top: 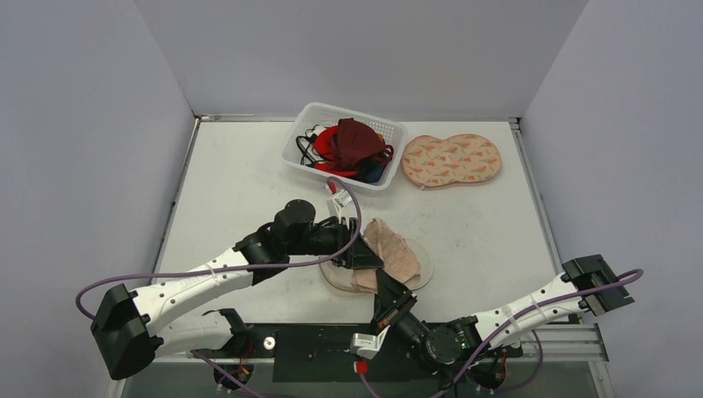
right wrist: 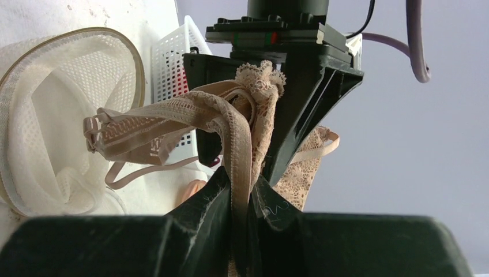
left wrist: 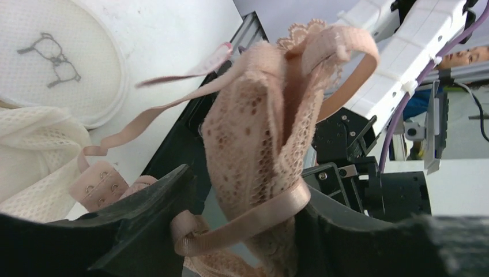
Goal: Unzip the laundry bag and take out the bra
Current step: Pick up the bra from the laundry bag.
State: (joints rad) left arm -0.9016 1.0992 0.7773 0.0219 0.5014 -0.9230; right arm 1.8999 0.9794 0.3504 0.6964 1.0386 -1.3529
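The beige lace bra point(top: 394, 253) hangs in the air over the round white mesh laundry bag point(top: 424, 274), which lies open on the table. My right gripper point(right wrist: 241, 196) is shut on one of the bra's straps point(right wrist: 239, 150) from below. My left gripper point(left wrist: 245, 219) stands around the lace cup point(left wrist: 259, 133): one finger touches the fabric, and a gap shows at the other. The hook end of the band point(left wrist: 95, 187) dangles toward the bag's mesh point(left wrist: 29, 150). In the right wrist view the left gripper point(right wrist: 265, 86) frames the bunched lace from above.
A white basket point(top: 298, 153) holding red and dark garments stands at the back centre. A pink patterned bag point(top: 452, 159) lies to its right. The black base rail point(top: 315, 340) runs along the near table edge, just under the grippers.
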